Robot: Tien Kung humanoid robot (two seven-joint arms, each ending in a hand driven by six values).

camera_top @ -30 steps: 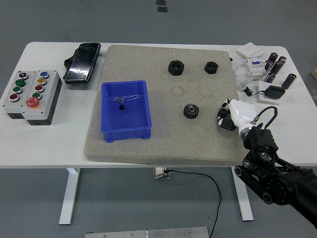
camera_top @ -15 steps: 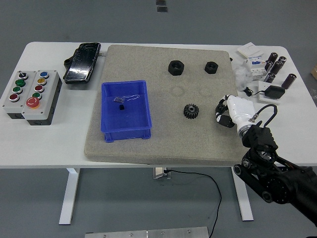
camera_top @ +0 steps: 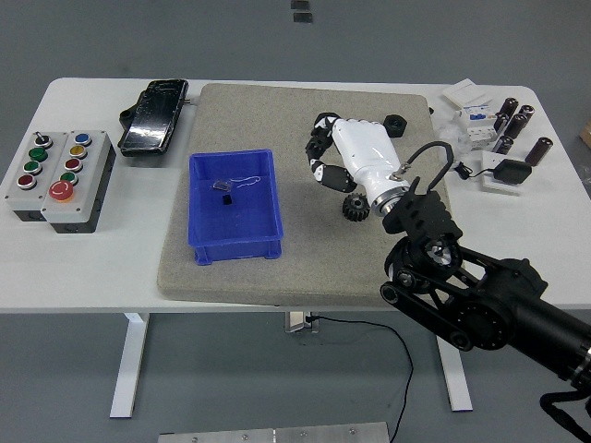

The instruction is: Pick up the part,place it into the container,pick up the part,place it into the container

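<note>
Head view: right robot hand [camera_top: 334, 159] curled, empty, covering nut [camera_top: 322, 121], above gear [camera_top: 355, 208]; bin [camera_top: 235, 208] left.

Right hand moved from right edge of mat to centre-top.

Right hand [camera_top: 331, 157] has swung up and left, now over the mat's upper middle, fingers curled down over where the left black nut sat, hiding it. The arm now crosses the lower right of the frame, wrist partly covering the gear [camera_top: 354, 209].
</note>
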